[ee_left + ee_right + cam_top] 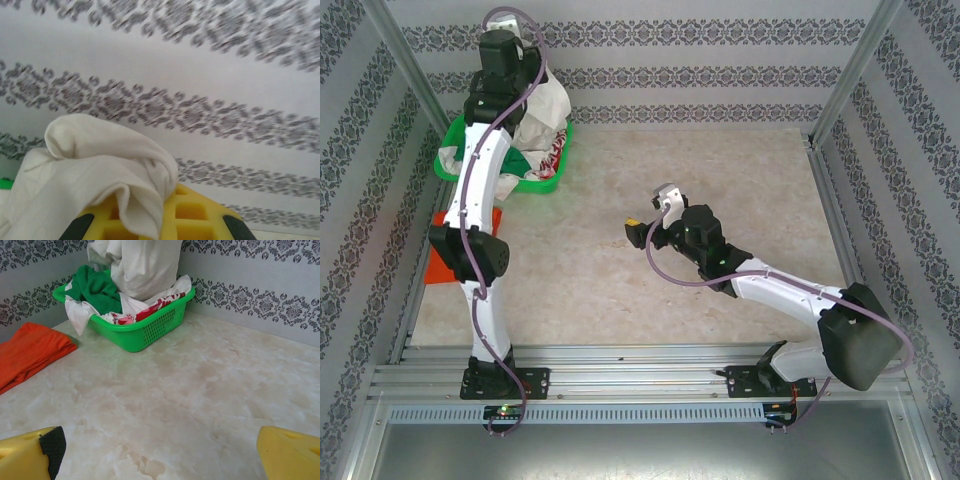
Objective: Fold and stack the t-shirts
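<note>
The cream-white t-shirt (546, 108) hangs bunched above the green basket, lifted by my left gripper (533, 80) at the far left by the back wall. In the left wrist view a fold of this white cloth (100, 175) is pinched between the yellow jaws of my left gripper (167, 212), which is shut on it. The orange-red t-shirt (442, 252) lies folded flat at the table's left edge, partly hidden behind the left arm; it is also in the right wrist view (30, 352). My right gripper (640, 232) rests low mid-table, open and holding nothing (160, 460).
A green mesh basket (150, 326) stands in the far left corner holding a green cloth (97, 287) and a red-and-white patterned cloth (150, 307). Patterned walls and metal frame posts enclose the marble table (720, 200).
</note>
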You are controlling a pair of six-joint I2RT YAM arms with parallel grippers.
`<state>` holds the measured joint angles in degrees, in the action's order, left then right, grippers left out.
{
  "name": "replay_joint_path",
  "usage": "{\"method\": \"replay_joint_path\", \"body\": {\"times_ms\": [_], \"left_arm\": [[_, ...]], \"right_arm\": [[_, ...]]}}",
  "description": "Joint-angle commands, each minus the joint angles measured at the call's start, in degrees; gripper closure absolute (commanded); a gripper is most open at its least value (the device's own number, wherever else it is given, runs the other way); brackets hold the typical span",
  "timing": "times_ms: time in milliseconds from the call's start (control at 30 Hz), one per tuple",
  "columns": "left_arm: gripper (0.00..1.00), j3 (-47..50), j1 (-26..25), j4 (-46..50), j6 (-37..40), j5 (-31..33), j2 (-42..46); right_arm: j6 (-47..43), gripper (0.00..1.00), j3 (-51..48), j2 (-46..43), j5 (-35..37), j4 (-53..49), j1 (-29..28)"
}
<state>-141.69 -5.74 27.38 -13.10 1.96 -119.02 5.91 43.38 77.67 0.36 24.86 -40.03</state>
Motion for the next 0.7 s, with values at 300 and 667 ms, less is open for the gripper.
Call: {"method": "replay_joint_path", "body": {"times_ms": [300, 667], "left_arm": [[1.00, 2.34, -12.41, 1.48, 5.57, -9.02, 13.22], [0.00, 49.52, -16.02, -17.65, -7.79, -13.16, 23.14]], "right_arm": [[3.92, 0.02, -1.90, 3.64, -2.91, 7.39, -1.04], [3.83, 0.02, -7.84, 0.42, -1.18, 11.44, -1.16]]}}
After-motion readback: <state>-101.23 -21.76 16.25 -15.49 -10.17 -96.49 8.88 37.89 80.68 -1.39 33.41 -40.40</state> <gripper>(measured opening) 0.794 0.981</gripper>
